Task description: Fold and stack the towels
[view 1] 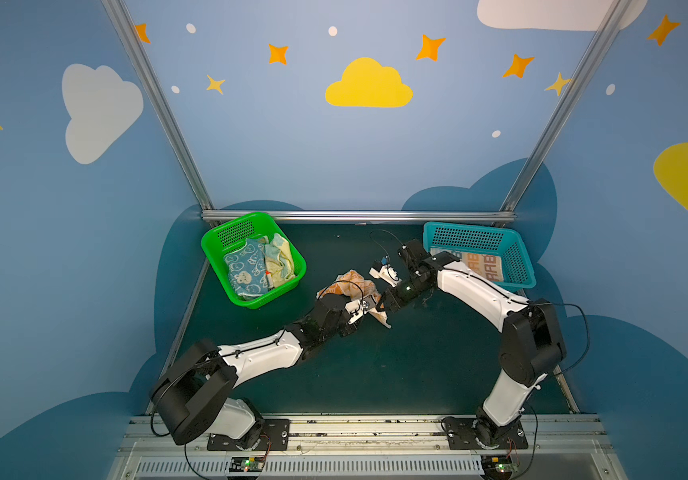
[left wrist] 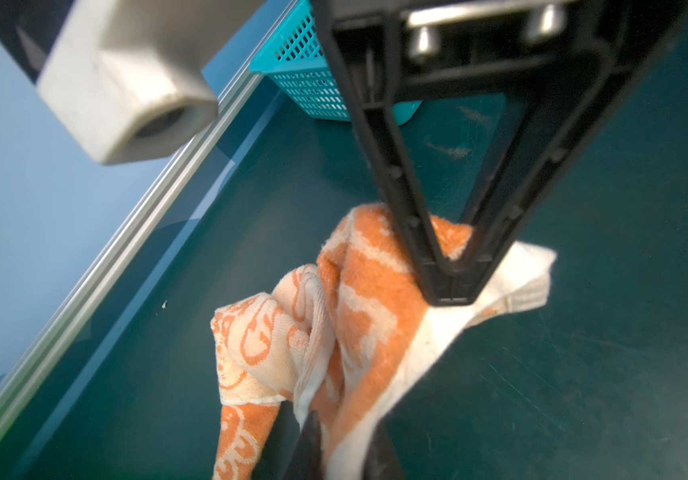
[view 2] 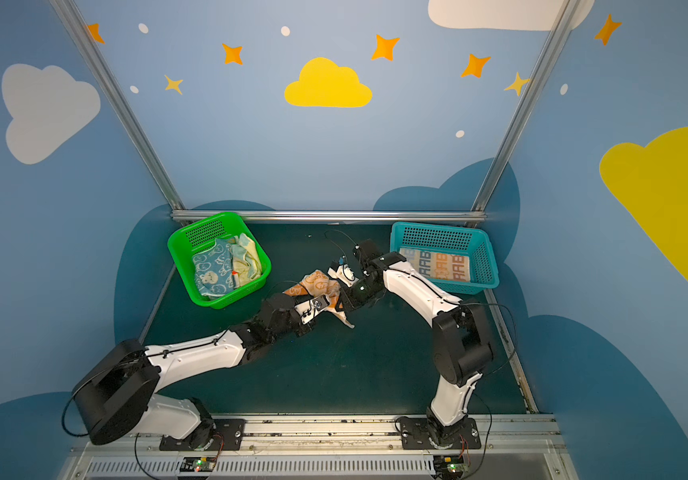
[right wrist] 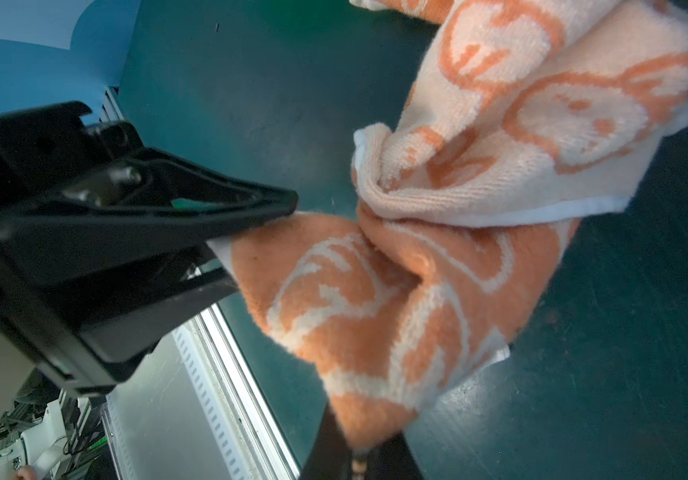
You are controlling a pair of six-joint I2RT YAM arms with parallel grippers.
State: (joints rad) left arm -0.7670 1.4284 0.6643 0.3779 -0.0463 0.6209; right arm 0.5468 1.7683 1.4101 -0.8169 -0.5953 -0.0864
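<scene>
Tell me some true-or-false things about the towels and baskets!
1. The orange towel lies neatly folded. False: it is crumpled in the middle of the table.
2. The left gripper and the right gripper both hold the orange towel. True.
3. The green basket holds a blue towel and a pale yellow towel. True.
4. The teal basket is empty. False: a lettered towel lies flat inside.
</scene>
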